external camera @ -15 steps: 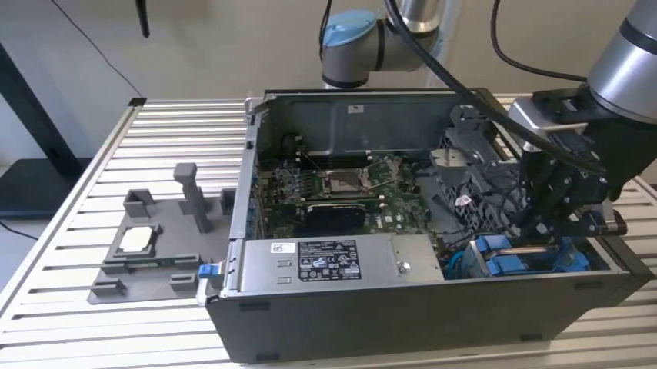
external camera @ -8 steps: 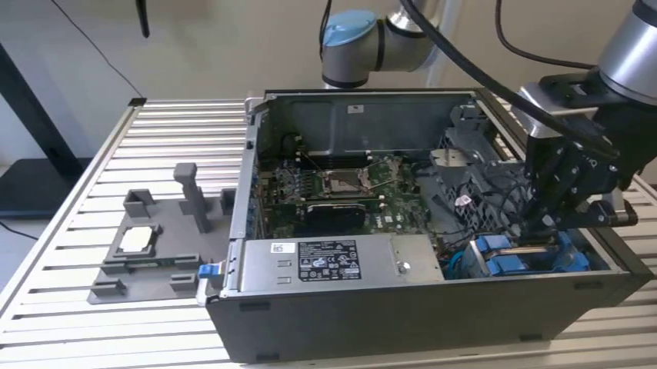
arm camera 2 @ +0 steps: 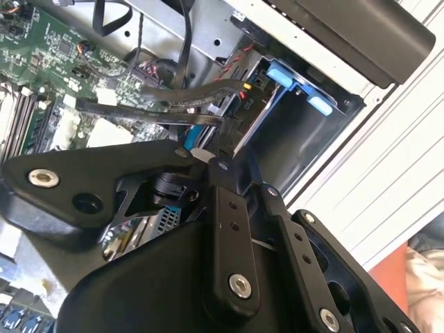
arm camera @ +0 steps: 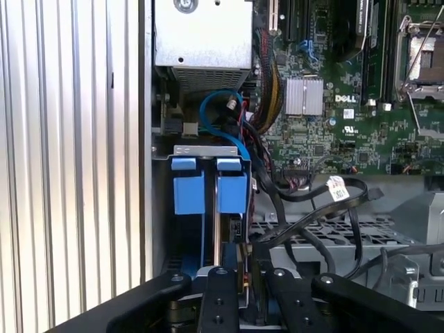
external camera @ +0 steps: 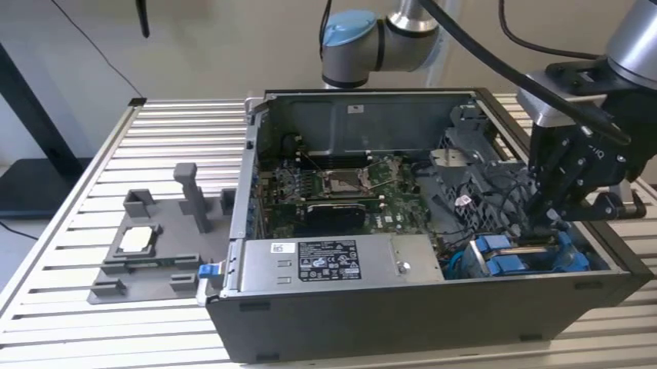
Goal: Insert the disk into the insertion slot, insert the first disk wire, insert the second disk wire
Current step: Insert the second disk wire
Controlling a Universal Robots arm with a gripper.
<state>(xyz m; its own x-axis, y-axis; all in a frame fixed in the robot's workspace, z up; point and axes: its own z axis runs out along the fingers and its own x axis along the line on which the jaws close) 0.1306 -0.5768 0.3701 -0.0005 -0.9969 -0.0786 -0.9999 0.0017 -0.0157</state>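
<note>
Bright blue plastic rails (external camera: pixel 518 257) against the grey metal insertion slot (arm camera: pixel 207 149). Black matte gripper (external camera: pixel 555 204) with silver screw heads. Green circuit board (external camera: pixel 339 192) speckled with black chips and a silver square socket. Silver-grey power supply box (external camera: pixel 328 265) bearing a black-and-white label. Dark grey computer case (external camera: pixel 411 323) on a pale ribbed aluminium table (external camera: pixel 165 138). Black cables (arm camera: pixel 326 208), one blue (arm camera: pixel 218 111).

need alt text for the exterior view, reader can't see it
A robot arm's black gripper reaches down into an open computer case on a slatted metal table, just above blue drive carriers at the case's corner on the exterior view's right. The green motherboard and a labelled silver power supply show inside. A grey parts fixture sits beside the case.
</note>
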